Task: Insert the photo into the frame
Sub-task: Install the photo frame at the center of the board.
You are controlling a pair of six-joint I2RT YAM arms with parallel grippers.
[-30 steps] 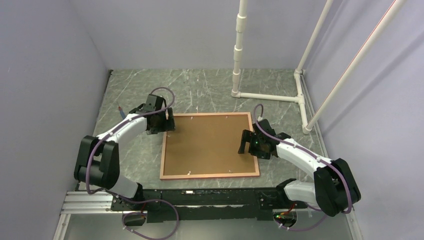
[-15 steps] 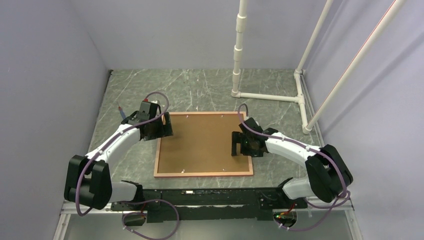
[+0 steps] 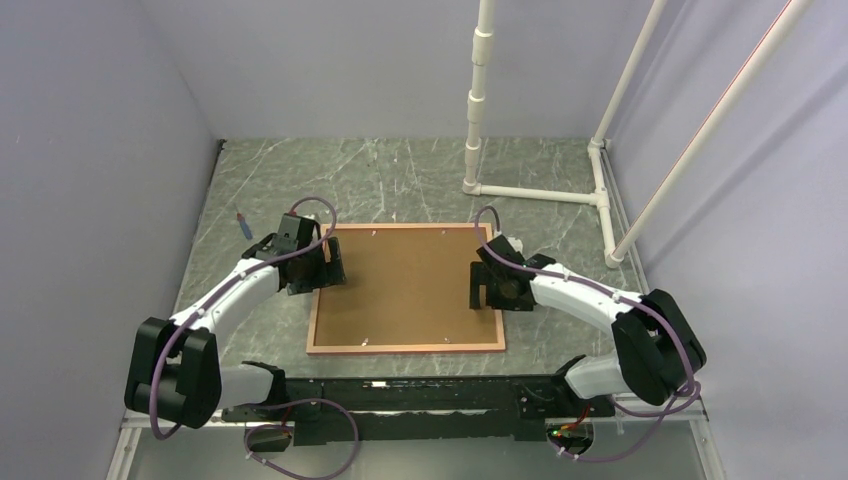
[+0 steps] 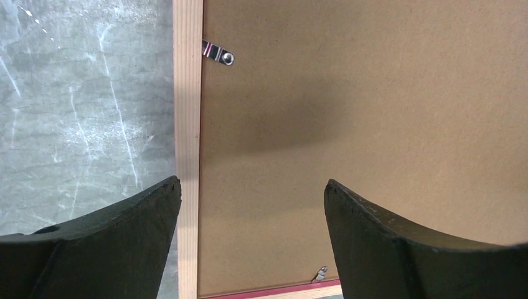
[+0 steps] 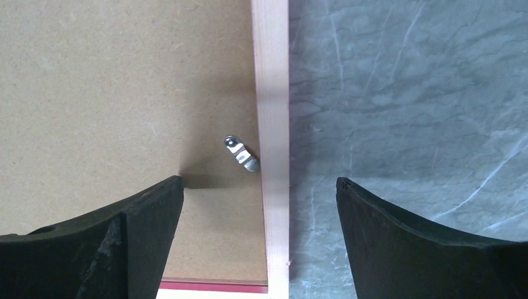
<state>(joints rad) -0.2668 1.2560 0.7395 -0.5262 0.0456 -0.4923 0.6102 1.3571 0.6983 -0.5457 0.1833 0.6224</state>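
Over the frame (image 3: 405, 349), left gripper (image 4: 252, 187) and right gripper (image 5: 260, 184) hover, fingers (image 5: 405, 240) spread.

One frame (image 3: 405, 349) lay on one bench (image 3: 420, 180). One brown backing board (image 3: 405, 285) sat inside it. End effectors numbered two: left end effector (image 4: 252, 182), right end effector (image 5: 259, 180), two fingers each. Left wrist view showed two metal clips (image 4: 218, 55); right wrist view showed one. One small blue stick (image 3: 242, 224). One white pipe stand (image 3: 476, 110).
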